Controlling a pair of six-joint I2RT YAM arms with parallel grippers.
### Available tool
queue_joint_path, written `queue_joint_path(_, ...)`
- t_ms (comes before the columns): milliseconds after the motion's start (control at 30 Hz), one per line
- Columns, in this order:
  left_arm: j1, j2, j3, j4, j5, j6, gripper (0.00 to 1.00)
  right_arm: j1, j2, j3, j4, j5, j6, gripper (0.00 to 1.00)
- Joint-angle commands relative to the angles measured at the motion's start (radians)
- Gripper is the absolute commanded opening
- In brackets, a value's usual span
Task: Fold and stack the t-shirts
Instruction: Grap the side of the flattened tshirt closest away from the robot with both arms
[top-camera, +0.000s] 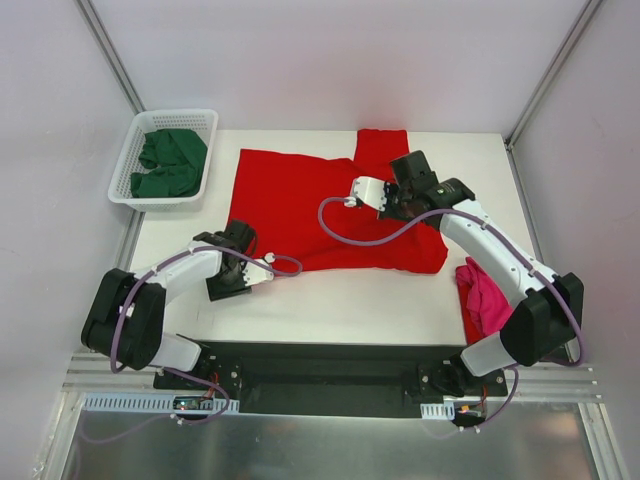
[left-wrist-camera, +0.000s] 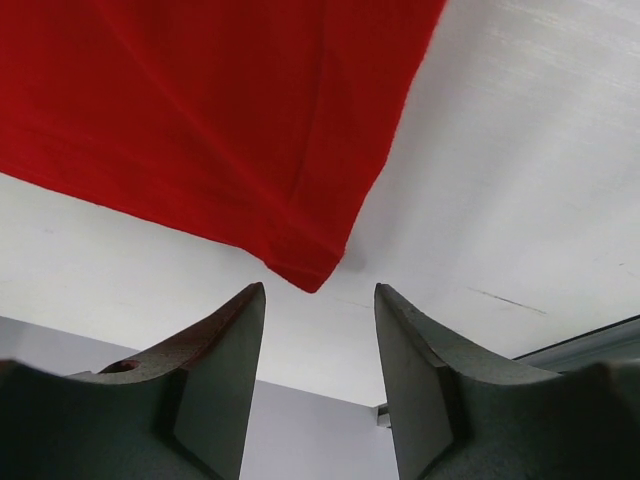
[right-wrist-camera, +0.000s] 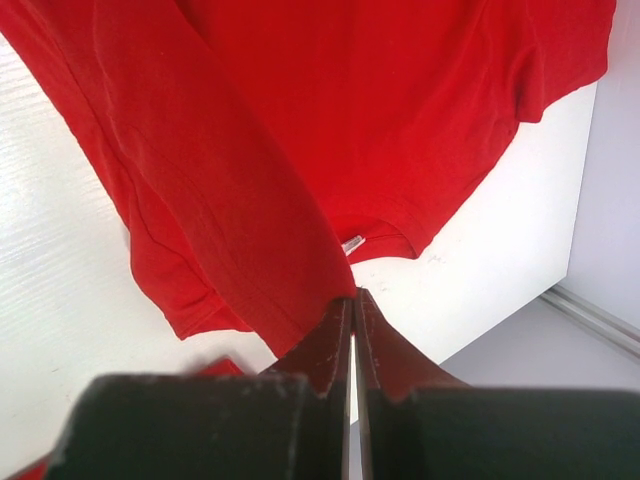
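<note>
T-shirts: red (top-camera: 290, 200) x2, pink (top-camera: 487, 295) x1, green (top-camera: 170, 165) in basket (top-camera: 180, 120) x1

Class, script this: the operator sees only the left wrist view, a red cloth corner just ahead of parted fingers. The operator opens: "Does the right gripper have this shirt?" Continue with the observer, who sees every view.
Observer: Yes, the right gripper is shut on a fold of the red t-shirt.
Operator: Any other shirts around?
Observer: A magenta-pink and a red t-shirt lie at the near right edge of the table.
Operator: Anything else?
Observer: A white basket at the far left corner holds dark green t-shirts.
</note>
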Motion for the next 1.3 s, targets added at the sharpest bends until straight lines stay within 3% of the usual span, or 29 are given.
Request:
queue_joint_path(0,-0.008,0.018,-0.010,-0.020,0.021,-0.008,0.48,-0.008,-0.041,0.007,0.008,-0.005,-0.005,0.01)
queue_joint_path(900,-0.036,0.067,0.021,0.012,0.044,-0.052,0.48,-0.008,-0.046,0.007,-0.009,-0.006,-0.009,0.01)
queue_joint_path(1033,-0.036,0.068,0.025,0.017,0.033,-0.048,0.32,-0.009,-0.049,0.006,-0.010,-0.008,-0.009,0.01)
queue_joint_path(1133,-0.036,0.071,0.025,0.020,0.027,-0.048,0.02,-0.011,-0.049,0.007,-0.012,-0.008,-0.009,0.01)
queue_joint_path(1267,-0.036,0.062,0.025,0.020,0.024,-0.051,0.00,-0.011,-0.054,0.004,-0.012,-0.005,-0.009,0.01)
